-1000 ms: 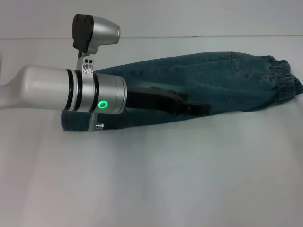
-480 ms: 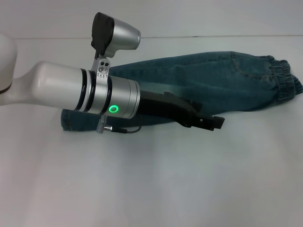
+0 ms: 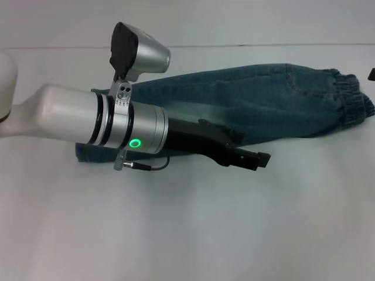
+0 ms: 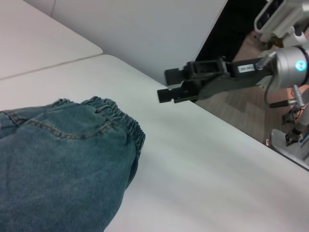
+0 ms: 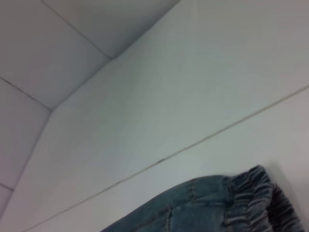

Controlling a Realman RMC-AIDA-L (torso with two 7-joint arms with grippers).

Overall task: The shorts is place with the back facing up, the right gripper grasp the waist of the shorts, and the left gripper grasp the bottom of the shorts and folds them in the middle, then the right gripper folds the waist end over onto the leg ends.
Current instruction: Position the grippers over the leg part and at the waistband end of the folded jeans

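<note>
The blue denim shorts (image 3: 263, 105) lie folded lengthwise in a long strip across the table. Their ruched waist (image 3: 351, 99) is at the right end, also seen in the left wrist view (image 4: 120, 118) and the right wrist view (image 5: 256, 193). The leg ends (image 3: 82, 153) are at the left, mostly hidden behind my left arm. My left gripper (image 3: 258, 159) hovers just in front of the shorts' near edge, holding nothing. My right gripper (image 4: 170, 86) hangs in the air beyond the waist with its fingers wide open; only a black tip (image 3: 371, 74) shows in the head view.
The white table (image 3: 193, 234) stretches in front of the shorts. A seam line (image 3: 234, 45) runs along the back. Past the table's far edge, the left wrist view shows floor and robot hardware (image 4: 289, 140).
My left arm has shifted slightly toward the front, taking its gripper tips from above the shorts to just in front of them. The black tip of the right gripper has appeared at the right edge.
</note>
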